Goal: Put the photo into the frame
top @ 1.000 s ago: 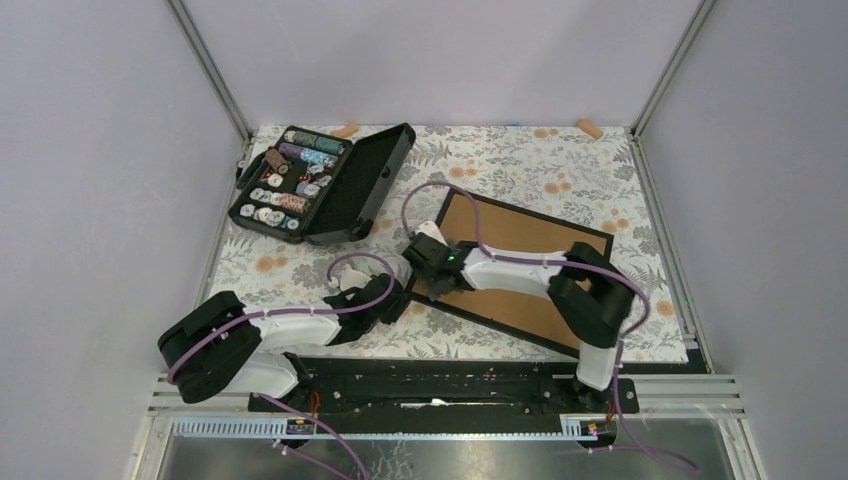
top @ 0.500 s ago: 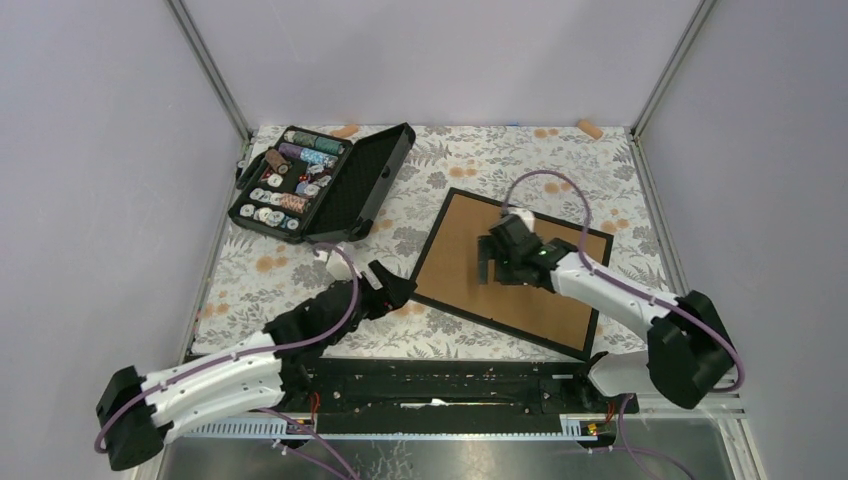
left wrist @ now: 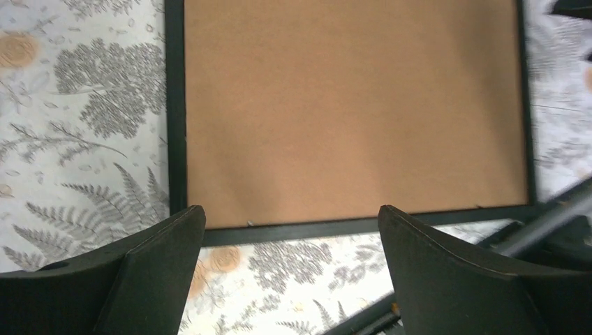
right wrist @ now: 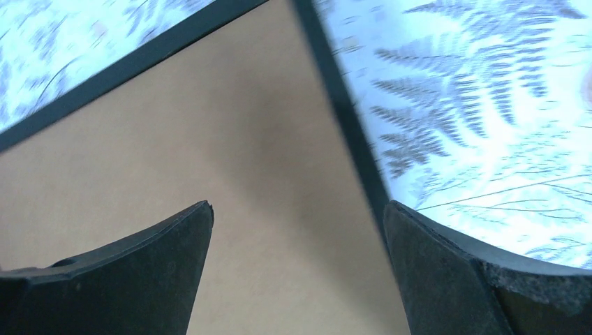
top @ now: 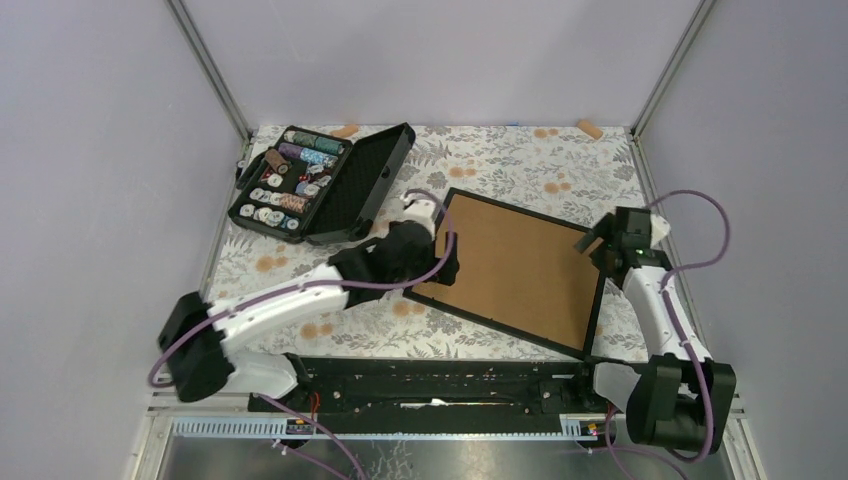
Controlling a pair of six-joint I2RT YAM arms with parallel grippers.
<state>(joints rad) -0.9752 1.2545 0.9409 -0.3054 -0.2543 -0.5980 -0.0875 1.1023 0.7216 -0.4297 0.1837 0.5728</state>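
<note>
Your frame (top: pixel 515 270) lies back up on the floral surface (top: pixel 520 160), brown board showing. Your left tool (top: pixel 443 262) hangs over its left edge, jaws spread wide, gripping nothing. Your right tool (top: pixel 598 246) sits above the frame's far right corner, also wide open and empty
</note>
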